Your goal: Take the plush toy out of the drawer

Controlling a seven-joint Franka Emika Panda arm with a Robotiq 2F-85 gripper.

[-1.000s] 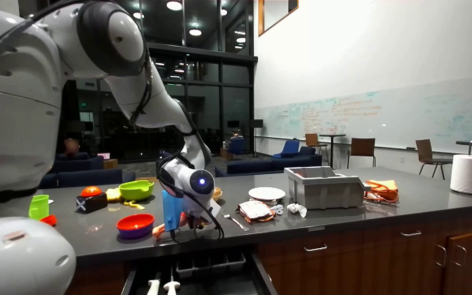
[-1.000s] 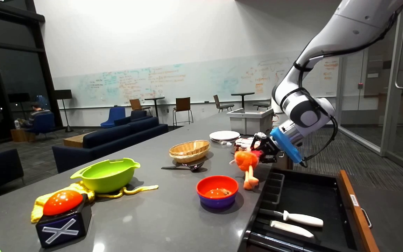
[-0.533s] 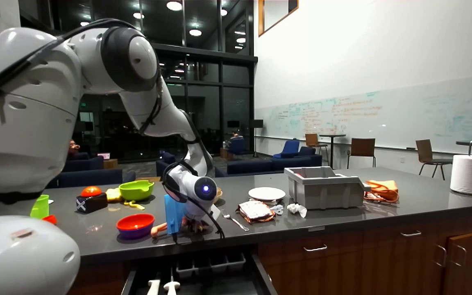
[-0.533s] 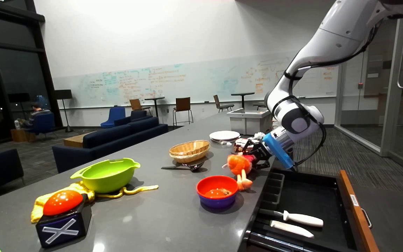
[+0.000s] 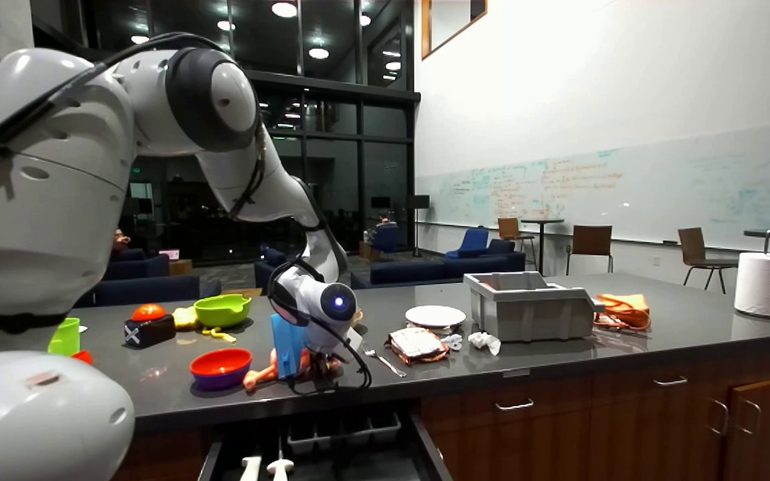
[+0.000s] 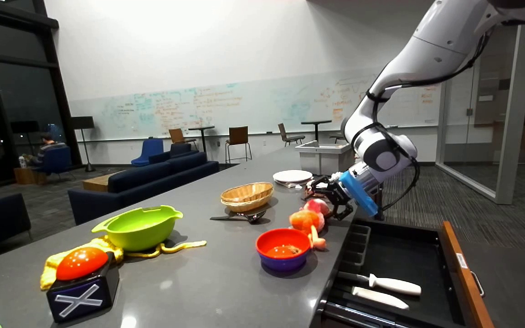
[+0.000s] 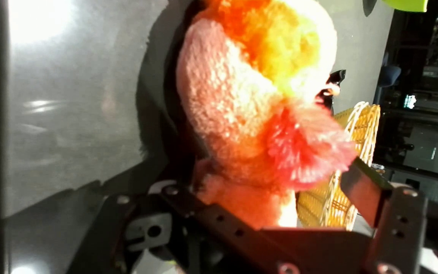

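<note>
The orange-red plush toy point(image 6: 308, 222) lies on the grey countertop beside the red-and-purple bowl, near the edge above the pulled-out drawer point(image 6: 419, 250). My gripper point(image 6: 326, 206) stands open right behind the toy, low over the counter. In the wrist view the toy point(image 7: 234, 87) fills the middle, its orange lower body reaching between the spread jaws of the gripper point(image 7: 268, 180); they do not squeeze it. An exterior view shows only the toy's limbs point(image 5: 261, 377), with the blue-clad wrist hiding the rest.
Inside the drawer lie two white-handled knives point(image 6: 381, 298) and a divided tray point(image 6: 356, 246). The bowl point(image 6: 283, 264) stands close to the toy. Farther along the counter are a wicker basket point(image 6: 247, 196), a white plate point(image 6: 292, 176), a fork point(image 5: 385, 363) and a grey bin point(image 5: 535, 310).
The arm came down and inward over the counter with the toy. Then the jaws opened, and the toy slumped onto the countertop beside the bowl.
</note>
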